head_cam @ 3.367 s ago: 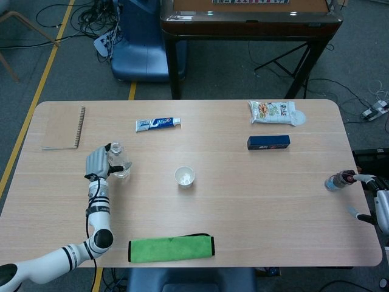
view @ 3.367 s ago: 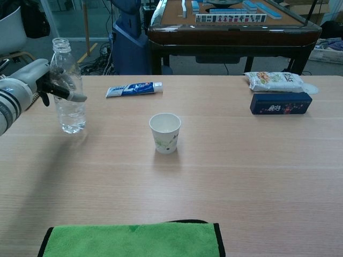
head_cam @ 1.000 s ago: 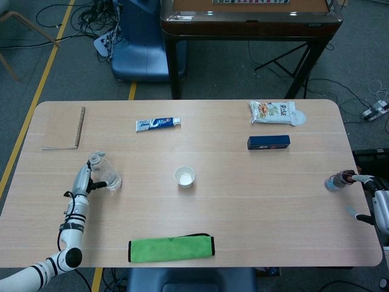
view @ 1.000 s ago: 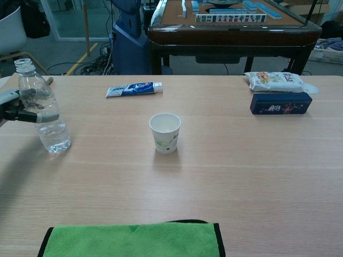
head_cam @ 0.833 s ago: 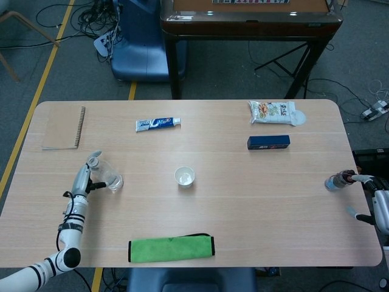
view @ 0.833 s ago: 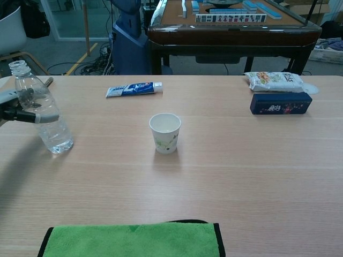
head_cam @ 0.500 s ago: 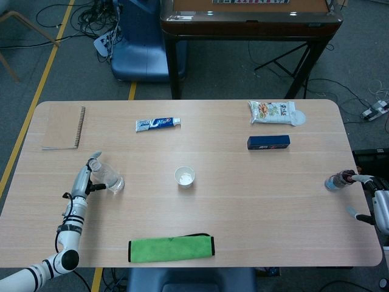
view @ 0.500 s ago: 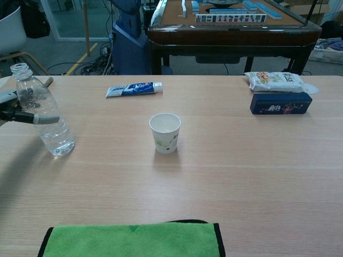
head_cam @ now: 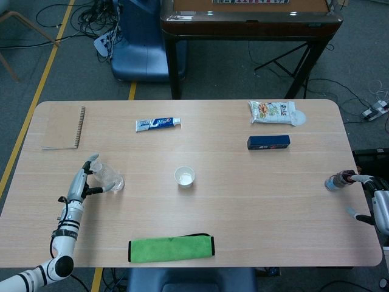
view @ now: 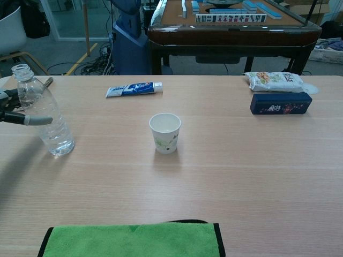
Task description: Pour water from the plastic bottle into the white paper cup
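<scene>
Bottle (view: 44, 113) stands label-free between parted fingers of left hand (head_cam: 79, 180); cup (view: 165, 133) print unreadable.

my left hand (head_cam: 83, 179) is pale grey metal with slim fingers (view: 33, 120), dark at the joints. its white forearm carries black bands and a round elbow. my right hand (head_cam: 364, 194) looks white with pale-tipped fingers.

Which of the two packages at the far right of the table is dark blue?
The dark blue box, nearer the camera; the snack bag behind it is white.
</scene>
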Motion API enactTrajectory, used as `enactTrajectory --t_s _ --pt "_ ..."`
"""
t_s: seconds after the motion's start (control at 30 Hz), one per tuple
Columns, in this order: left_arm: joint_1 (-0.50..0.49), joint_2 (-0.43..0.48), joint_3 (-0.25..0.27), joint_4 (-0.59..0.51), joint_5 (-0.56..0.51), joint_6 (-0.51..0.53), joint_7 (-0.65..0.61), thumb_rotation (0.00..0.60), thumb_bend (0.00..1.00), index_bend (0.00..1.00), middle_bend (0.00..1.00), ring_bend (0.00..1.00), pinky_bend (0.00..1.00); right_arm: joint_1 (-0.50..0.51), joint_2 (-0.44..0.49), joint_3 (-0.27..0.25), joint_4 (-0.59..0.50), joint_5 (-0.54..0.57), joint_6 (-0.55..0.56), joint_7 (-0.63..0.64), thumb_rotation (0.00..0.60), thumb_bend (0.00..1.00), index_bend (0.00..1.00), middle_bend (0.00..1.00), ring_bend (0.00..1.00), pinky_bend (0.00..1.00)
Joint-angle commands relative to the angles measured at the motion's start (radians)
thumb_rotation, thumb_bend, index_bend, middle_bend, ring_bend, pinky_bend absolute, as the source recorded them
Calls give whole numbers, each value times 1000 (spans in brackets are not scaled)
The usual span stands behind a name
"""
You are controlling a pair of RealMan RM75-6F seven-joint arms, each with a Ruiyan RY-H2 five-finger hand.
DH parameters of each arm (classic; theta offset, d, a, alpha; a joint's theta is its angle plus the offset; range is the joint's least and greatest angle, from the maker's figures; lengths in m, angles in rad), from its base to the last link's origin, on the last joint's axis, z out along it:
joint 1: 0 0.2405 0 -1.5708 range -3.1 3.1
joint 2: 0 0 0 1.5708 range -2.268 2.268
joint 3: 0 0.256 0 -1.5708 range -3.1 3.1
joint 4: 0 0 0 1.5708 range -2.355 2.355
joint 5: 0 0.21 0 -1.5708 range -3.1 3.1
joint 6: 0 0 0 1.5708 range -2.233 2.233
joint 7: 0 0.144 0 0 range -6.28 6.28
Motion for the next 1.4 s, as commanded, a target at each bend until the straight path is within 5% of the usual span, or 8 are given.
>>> enactTrajectory --t_s 0.03,0.53,0.97,1.4 --pt "16 28 13 -35 6 16 17 600 72 0 0 36 177 1 -1 -1 0 -1 -1 -2 600 0 311 324 256 443" --pt "95 206 115 -154 47 57 136 600 55 0 0 20 177 4 -13 -3 -1 4 -5 -35 600 0 311 324 256 443" --pt "170 231 281 -26 238 235 410 600 56 0 0 48 188 10 -34 1 4 26 -16 -90 600 0 311 324 256 443" --pt "239 273 389 -76 388 354 591 600 55 205 92 117 276 13 -50 -11 -10 25 -23 -156 600 0 312 324 256 443"
